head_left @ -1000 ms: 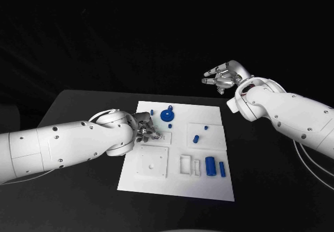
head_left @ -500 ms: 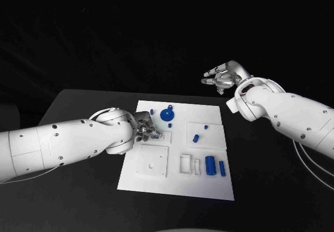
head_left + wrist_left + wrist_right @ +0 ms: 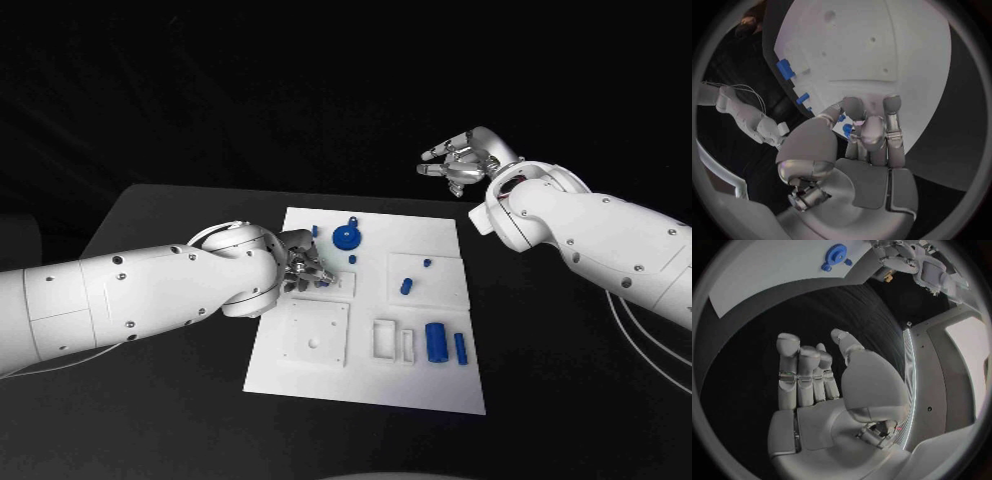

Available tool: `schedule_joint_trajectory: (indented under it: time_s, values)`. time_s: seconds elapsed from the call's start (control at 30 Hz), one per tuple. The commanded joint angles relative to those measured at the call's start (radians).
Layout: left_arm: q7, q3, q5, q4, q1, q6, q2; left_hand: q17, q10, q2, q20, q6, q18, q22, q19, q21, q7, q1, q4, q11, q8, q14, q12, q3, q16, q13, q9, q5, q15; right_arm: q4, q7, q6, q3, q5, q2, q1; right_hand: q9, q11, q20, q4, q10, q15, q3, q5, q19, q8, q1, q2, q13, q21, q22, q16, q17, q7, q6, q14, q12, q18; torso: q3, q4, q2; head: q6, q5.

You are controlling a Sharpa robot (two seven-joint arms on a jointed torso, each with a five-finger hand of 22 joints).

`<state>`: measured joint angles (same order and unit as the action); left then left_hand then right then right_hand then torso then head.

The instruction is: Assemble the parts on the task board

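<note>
The white task board (image 3: 372, 375) lies in the middle of the table. My left hand (image 3: 304, 268) sits low over its left side, above a small rectangular plate. Its fingers (image 3: 891, 120) are drawn together with the thumb (image 3: 870, 131) laid against them. I cannot tell whether a part is pinched there. A round blue part (image 3: 348, 238) stands just beyond that hand and shows again, as the same round blue part (image 3: 834, 255), in the right wrist view. Small blue pegs (image 3: 407, 287) and a blue cylinder (image 3: 434, 345) sit on the board's right side. My right hand (image 3: 462, 162) is raised beyond the board's far right corner, fingers apart and empty.
A raised square plate (image 3: 312, 335) with a centre hole lies near the board's front left, with a rectangular frame (image 3: 385, 340) beside it. Black table (image 3: 159, 250) surrounds the board on all sides.
My left hand has stayed in place. The right hand has not moved.
</note>
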<state>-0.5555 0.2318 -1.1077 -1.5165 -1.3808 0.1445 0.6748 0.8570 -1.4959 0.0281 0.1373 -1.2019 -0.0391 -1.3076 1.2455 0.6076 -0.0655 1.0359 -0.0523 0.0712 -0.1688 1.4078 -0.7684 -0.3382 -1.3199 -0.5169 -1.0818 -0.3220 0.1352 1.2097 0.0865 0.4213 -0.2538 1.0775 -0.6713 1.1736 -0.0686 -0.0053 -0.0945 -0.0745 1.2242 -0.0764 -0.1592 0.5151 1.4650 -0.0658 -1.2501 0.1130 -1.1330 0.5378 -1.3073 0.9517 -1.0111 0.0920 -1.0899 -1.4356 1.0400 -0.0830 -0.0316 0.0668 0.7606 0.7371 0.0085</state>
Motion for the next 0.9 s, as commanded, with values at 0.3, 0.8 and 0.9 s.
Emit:
schedule_joint_trajectory:
  time_s: [0.3,0.8,0.9]
  values:
    - [-0.013,0.011,-0.006,0.005,0.013,-0.074,-0.011,0.006,-0.014,0.031,-0.009,-0.149,-0.007,-0.018,0.001,0.005,0.131,0.032,0.004,0.033,0.003,0.007,-0.007,0.017,-0.006,-0.003,-0.002,0.015,0.002,0.001,-0.007,-0.016,0.0,0.001,0.002,-0.004,0.001,-0.002,0.002,-0.001,-0.007,0.002,-0.01,0.011,0.047,0.003,0.013,0.0,0.0,-0.005,-0.059,-0.003,0.0,0.003,-0.001,0.008,-0.002,-0.02,0.0001,-0.0007,0.0,0.001,-0.001]
    - [-0.016,0.011,-0.018,0.009,0.013,-0.091,-0.019,0.006,-0.014,0.005,-0.011,-0.151,-0.009,-0.017,0.001,0.004,0.134,0.033,0.044,0.034,0.004,0.007,-0.007,0.069,-0.004,-0.004,-0.002,0.076,0.002,0.002,-0.008,-0.017,0.0,-0.002,0.001,-0.004,0.001,-0.001,0.003,0.003,-0.008,0.003,-0.003,0.022,0.046,0.003,0.023,0.004,0.002,-0.007,-0.058,-0.004,0.001,0.004,0.004,0.008,-0.004,-0.02,-0.0005,0.0006,-0.001,0.003,-0.007]
    - [-0.016,0.011,-0.021,0.01,0.013,-0.091,-0.02,0.006,-0.014,0.001,-0.011,-0.151,-0.009,-0.017,0.002,0.004,0.134,0.032,0.053,0.034,0.005,0.007,-0.007,0.076,-0.004,-0.004,-0.002,0.082,0.002,0.002,-0.008,-0.018,0.0,-0.002,0.001,-0.004,0.001,-0.001,0.003,0.003,-0.008,0.003,-0.003,0.022,0.046,0.003,0.023,0.004,0.002,-0.007,-0.058,-0.004,0.001,0.004,0.004,0.008,-0.004,-0.02,-0.0007,0.0004,-0.001,0.002,-0.007]
